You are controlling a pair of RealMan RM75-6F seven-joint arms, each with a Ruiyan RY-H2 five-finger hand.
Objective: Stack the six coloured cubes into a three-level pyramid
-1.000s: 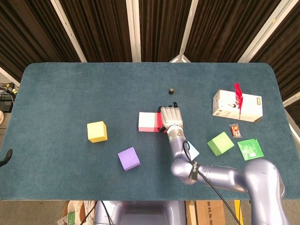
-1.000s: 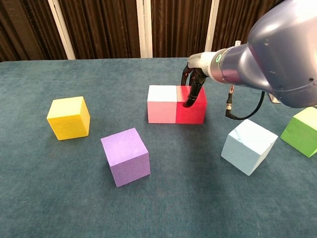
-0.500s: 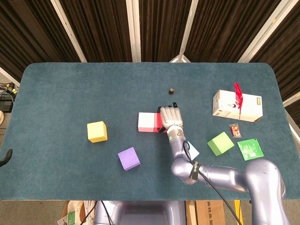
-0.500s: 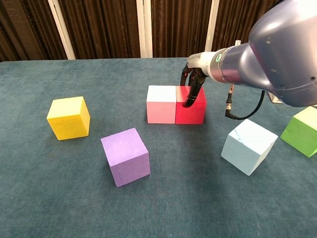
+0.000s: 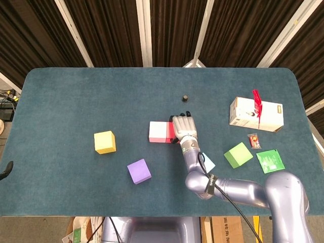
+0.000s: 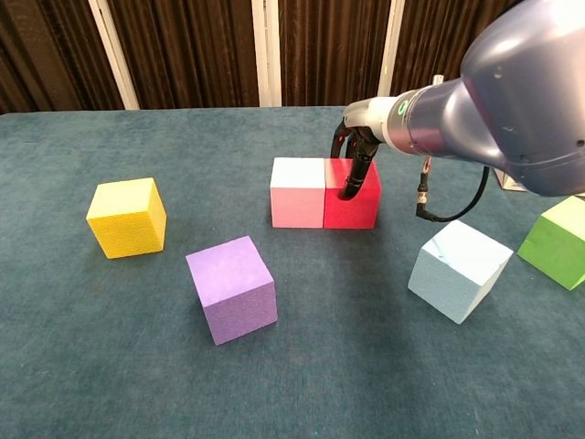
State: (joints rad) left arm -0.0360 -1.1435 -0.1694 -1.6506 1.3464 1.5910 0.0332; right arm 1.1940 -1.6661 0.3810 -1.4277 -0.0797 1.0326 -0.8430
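Observation:
My right hand (image 5: pixel 184 127) (image 6: pixel 355 160) reaches down over the red cube (image 6: pixel 363 207) (image 5: pixel 172 130) and grips it, with dark fingers lying on its front face. The red cube stands on the table, flush against the right side of the pink cube (image 5: pixel 159 131) (image 6: pixel 298 192). Alone at the left sits the yellow cube (image 5: pixel 105 142) (image 6: pixel 127 216), and the purple cube (image 5: pixel 138 171) (image 6: pixel 231 287) lies nearer me. The light blue cube (image 6: pixel 459 269) (image 5: pixel 208 163) sits tilted at the right, partly hidden by my forearm in the head view. A green cube (image 5: pixel 238 155) (image 6: pixel 558 240) lies further right. Only a fingertip of my left hand is in sight, at the left edge of the head view.
A white cardboard box (image 5: pixel 256 113) with a red tag stands at the back right. A green packet (image 5: pixel 270 161) and a small red item (image 5: pixel 253 140) lie near the green cube. A small black knob (image 5: pixel 185 97) sits behind the pink and red pair.
The red and pink cubes have hardly moved, and neither has my right hand. Nothing else has moved.

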